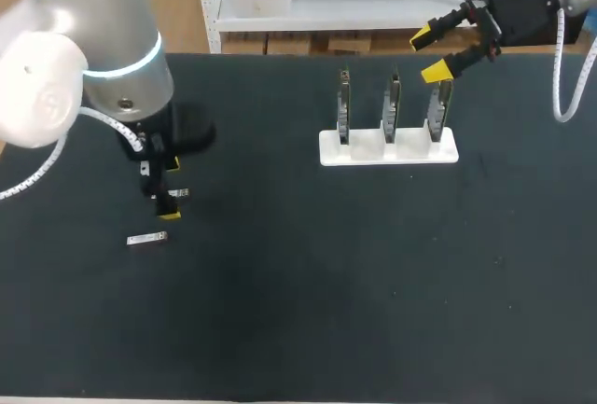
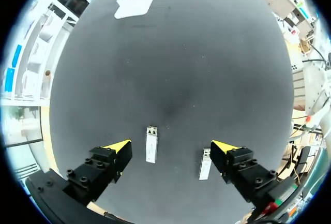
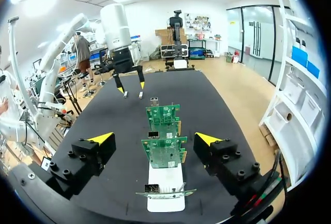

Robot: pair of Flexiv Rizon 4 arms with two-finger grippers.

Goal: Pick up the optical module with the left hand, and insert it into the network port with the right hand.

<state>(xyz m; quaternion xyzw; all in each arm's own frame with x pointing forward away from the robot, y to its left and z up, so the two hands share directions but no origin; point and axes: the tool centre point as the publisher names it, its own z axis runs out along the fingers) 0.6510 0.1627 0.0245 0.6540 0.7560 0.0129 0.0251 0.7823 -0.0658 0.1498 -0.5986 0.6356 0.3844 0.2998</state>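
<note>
Your left arm (image 1: 89, 45) at upper left, silver-white rounded housings, glowing cyan ring (image 1: 126, 66), white coiled cable (image 1: 37, 173), your right gripper (image 1: 429, 54) black, screw-studded fingers (image 3: 83, 157), yellow tips (image 3: 103, 137)

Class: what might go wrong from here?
1. The middle module and the outer module lie below the open left gripper; the outer one is beside a fingertip, which may nudge it on descent.
2. The right gripper hangs close to the upright network cards; a bump might tilt them.
</note>
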